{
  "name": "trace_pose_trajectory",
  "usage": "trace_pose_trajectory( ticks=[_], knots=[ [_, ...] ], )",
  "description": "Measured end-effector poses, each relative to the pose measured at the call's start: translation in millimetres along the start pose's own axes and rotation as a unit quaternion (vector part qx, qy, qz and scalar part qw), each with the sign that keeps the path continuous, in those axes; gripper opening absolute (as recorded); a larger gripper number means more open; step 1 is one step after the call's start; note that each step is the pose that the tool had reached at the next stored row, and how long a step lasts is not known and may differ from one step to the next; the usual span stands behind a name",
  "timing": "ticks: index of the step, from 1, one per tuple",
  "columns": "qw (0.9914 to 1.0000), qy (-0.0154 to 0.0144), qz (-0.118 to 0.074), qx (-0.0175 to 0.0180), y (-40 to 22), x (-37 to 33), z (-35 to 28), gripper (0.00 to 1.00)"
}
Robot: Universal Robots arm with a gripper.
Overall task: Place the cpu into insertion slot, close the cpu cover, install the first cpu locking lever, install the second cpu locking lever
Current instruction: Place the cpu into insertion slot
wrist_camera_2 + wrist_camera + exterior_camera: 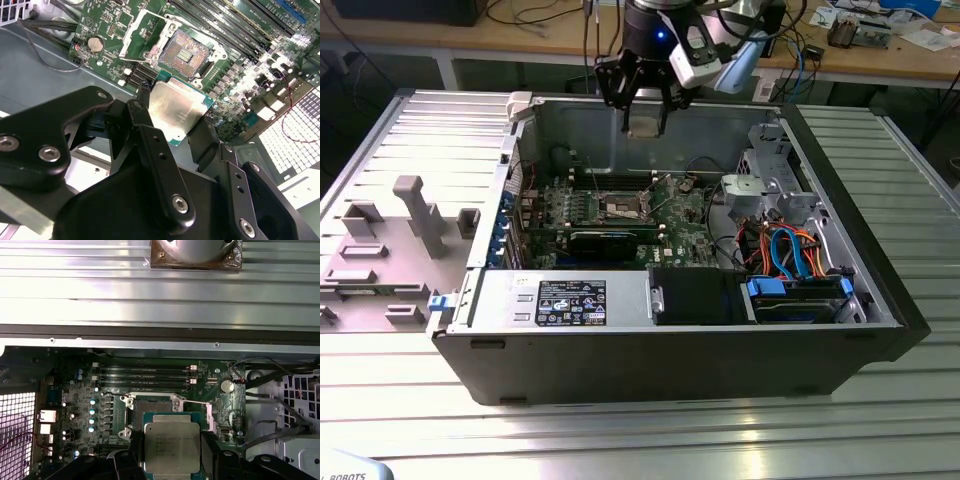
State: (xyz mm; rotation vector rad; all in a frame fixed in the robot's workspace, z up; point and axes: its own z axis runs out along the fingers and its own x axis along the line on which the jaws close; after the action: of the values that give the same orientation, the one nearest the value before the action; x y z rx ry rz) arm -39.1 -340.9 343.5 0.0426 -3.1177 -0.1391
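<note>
Tool (645, 118) hangs above the open computer case (670, 350), near its far wall, up off the green motherboard (665, 215). Black fingers (144, 102) narrowed onto the cpu (645, 128), one on each of two opposite edges. The chip is held flat with its dull silver lid facing the wrist cameras.

In both wrist views the cpu (180, 107) (172, 442) sits between the fingers, with green substrate showing around the metal top. It is in the air and clear of the board.

Insertion slot (184, 54) lies on the motherboard under the chip. It is bare, with the dark square of contacts exposed inside its silvery rim. In the first wrist view the held chip overlaps the slot's (150, 407) near edge.

Cpu cover (128, 32) is swung open and lies back off the slot on one side.

Coin cell (94, 44) sits on the board near the slot. Long memory slots (145, 375) run just beside the slot.

Case rests on a ribbed metal counter (880, 420).
</note>
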Motion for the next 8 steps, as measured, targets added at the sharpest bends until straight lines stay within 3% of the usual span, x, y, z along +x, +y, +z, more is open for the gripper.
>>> trace_pose_trajectory(
  ticks=[4,5,6,8],
  knots=[
    [1.00000,0.0001,0.000,0.0006,-0.2,1.6,2.8,0.55],
    [0.99999,0.0001,0.000,0.0035,-0.2,2.0,3.3,0.55],
    [0.99996,0.0003,0.000,0.0087,-0.3,2.5,4.1,0.55],
    [0.99994,0.0004,0.000,0.0105,-0.4,3.7,6.0,0.55]
  ],
)
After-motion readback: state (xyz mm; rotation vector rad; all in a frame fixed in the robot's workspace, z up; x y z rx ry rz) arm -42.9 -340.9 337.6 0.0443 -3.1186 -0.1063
